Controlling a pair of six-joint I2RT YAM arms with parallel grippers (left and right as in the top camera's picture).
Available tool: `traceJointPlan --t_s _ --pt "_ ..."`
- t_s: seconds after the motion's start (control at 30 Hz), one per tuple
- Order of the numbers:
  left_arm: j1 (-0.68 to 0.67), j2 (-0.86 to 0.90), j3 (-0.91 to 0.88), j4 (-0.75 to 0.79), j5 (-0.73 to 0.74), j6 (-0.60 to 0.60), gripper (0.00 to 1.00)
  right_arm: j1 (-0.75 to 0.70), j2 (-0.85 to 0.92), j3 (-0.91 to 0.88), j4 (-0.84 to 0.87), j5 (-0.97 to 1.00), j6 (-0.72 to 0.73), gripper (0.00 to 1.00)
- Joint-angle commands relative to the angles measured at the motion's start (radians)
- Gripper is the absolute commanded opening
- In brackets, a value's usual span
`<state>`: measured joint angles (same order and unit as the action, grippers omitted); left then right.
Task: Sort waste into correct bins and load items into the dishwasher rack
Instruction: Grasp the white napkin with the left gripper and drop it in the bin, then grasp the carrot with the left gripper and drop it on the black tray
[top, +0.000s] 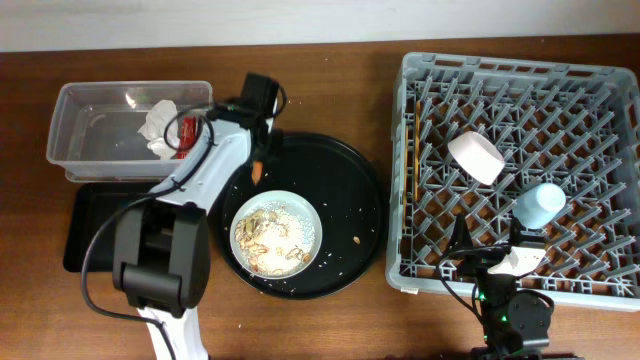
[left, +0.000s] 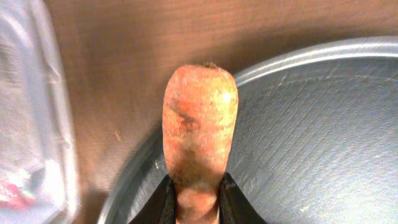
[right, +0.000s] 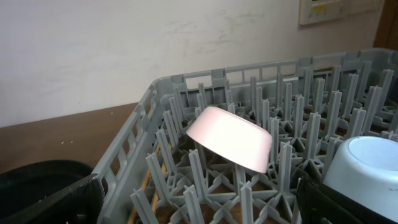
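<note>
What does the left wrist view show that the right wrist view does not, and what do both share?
Only the left wrist view: the left gripper pinching the orange food piece, with the clear tub at its side. Only the right wrist view: the dishwasher rack holding the upturned white bowl and the light-blue cup. Both: the round black tray and the wooden table.

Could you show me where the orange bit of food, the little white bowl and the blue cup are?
orange food piece (left: 199, 124), left wrist view, middle of its skin.
small white bowl (right: 231, 140), right wrist view, its outer side wall.
light-blue cup (top: 541, 205), overhead view, its side.
</note>
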<state>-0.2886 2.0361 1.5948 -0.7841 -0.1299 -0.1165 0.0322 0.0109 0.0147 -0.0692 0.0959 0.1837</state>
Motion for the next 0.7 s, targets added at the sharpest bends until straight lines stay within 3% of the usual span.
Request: traceJointPlan --t_s 0.0,0.07,0.1,0.13,0.17,0.3,0.37,0.47,0.6,0.67 --pt "0.004 -0.089 0.188 -0.124 0.008 -0.003 0.13 -0.007 -0.007 -0.009 0.000 0.013 0.000 0.98" --pt "0.008 -0.144 0.250 -0.282 -0.024 -0.093 0.13 -0.007 -0.007 -0.009 0.000 0.013 0.000 0.98" --pt "0.027 -0.205 0.253 -0.402 -0.069 -0.231 0.03 -0.007 -0.007 -0.009 -0.001 0.013 0.000 0.98" --pt "0.061 -0.274 0.253 -0.521 -0.128 -0.358 0.02 -0.007 -0.007 -0.009 0.000 0.013 0.000 0.98" --pt "0.084 -0.308 0.252 -0.571 -0.161 -0.413 0.03 -0.007 -0.007 -0.009 0.000 0.013 0.000 0.98" --pt "0.250 -0.416 0.147 -0.658 -0.190 -0.476 0.09 -0.007 -0.007 -0.009 0.000 0.013 0.000 0.98" --pt "0.351 -0.442 0.006 -0.593 -0.174 -0.535 0.16 -0.007 -0.007 -0.009 -0.001 0.013 0.000 0.98" --pt "0.486 -0.447 -0.230 -0.345 0.024 -0.547 0.16 -0.007 -0.007 -0.009 0.000 0.013 0.000 0.98" --pt "0.571 -0.447 -0.411 -0.177 0.037 -0.614 0.20 -0.007 -0.007 -0.009 0.000 0.013 0.000 0.98" --pt "0.591 -0.447 -0.448 -0.134 0.036 -0.613 0.45 -0.007 -0.007 -0.009 -0.001 0.013 0.000 0.98"
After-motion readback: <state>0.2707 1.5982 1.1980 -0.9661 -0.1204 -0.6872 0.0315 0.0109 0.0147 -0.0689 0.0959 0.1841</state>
